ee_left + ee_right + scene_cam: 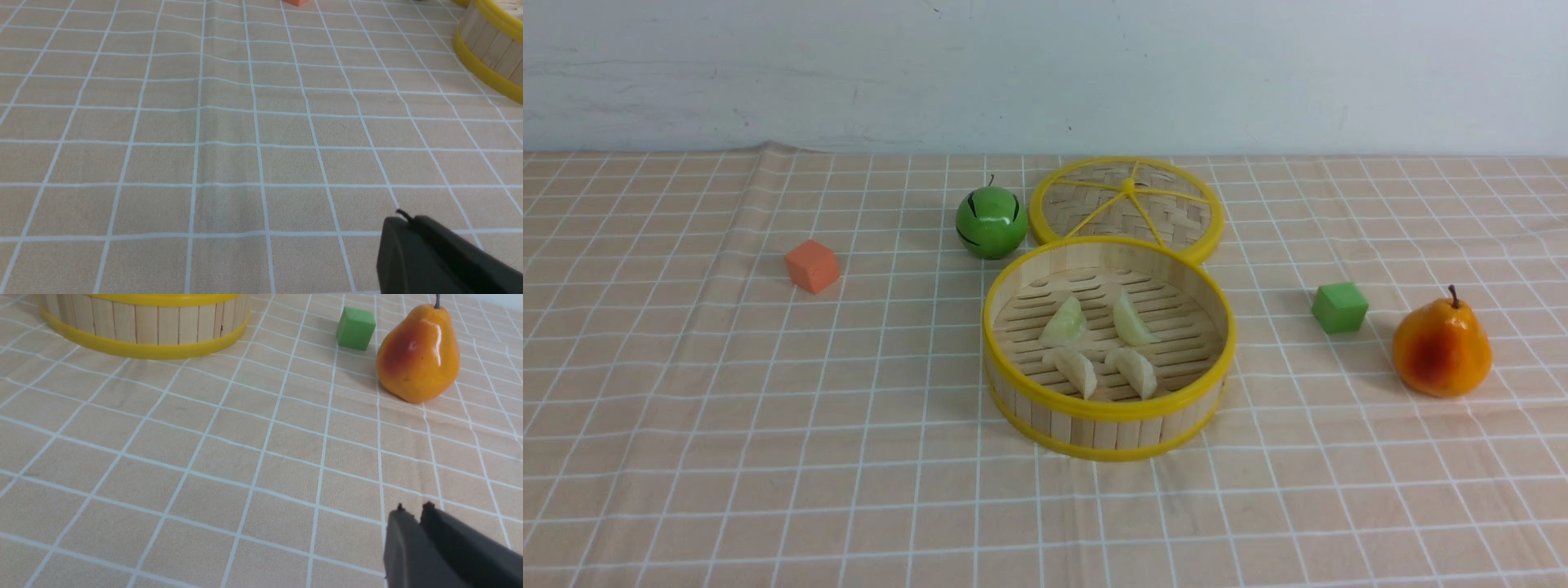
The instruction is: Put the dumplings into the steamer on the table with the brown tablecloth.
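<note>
one wrinkled brown tablecloth [727, 392] meets a seemingly plain pale wall [1045, 73].

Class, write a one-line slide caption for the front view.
Four dumplings lie in the steamer, its lid behind, cubes and toy fruit around.

Orange cube [812, 265], green apple [992, 223], woven lid [1126, 206] (flat), green cube [1339, 307], pear [1441, 348].

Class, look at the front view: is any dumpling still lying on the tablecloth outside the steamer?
No: all four dumplings lie on the slatted floor inside the steamer, and none shows on the tablecloth.
</note>
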`<state>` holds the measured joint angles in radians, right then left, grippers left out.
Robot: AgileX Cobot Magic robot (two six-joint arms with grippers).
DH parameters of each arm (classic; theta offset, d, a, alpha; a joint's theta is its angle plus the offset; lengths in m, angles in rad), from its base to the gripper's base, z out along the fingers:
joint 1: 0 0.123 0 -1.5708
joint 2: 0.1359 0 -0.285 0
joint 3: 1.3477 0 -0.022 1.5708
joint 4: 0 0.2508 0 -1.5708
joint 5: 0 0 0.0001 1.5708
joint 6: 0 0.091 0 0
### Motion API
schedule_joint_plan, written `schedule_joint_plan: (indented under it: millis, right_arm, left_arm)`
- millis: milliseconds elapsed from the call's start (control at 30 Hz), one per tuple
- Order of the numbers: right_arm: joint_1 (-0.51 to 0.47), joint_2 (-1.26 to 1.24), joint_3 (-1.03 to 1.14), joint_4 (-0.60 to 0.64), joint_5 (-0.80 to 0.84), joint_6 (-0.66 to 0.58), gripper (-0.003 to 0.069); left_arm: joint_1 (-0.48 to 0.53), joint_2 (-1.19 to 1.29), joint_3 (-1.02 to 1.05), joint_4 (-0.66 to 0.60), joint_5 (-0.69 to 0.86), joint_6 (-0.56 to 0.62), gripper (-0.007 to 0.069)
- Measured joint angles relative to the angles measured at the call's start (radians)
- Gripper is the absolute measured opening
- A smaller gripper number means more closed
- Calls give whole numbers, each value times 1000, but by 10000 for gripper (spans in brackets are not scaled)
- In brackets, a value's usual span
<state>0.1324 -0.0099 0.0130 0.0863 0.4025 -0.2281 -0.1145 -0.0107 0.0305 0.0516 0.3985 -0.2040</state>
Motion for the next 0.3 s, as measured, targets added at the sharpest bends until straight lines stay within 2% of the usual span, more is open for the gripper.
schedule_joint_plan:
  millis: [300]
  right_arm:
    - [0, 0, 0, 0, 0, 0, 66]
  left_arm:
    - [0, 0, 0, 0, 0, 0, -10]
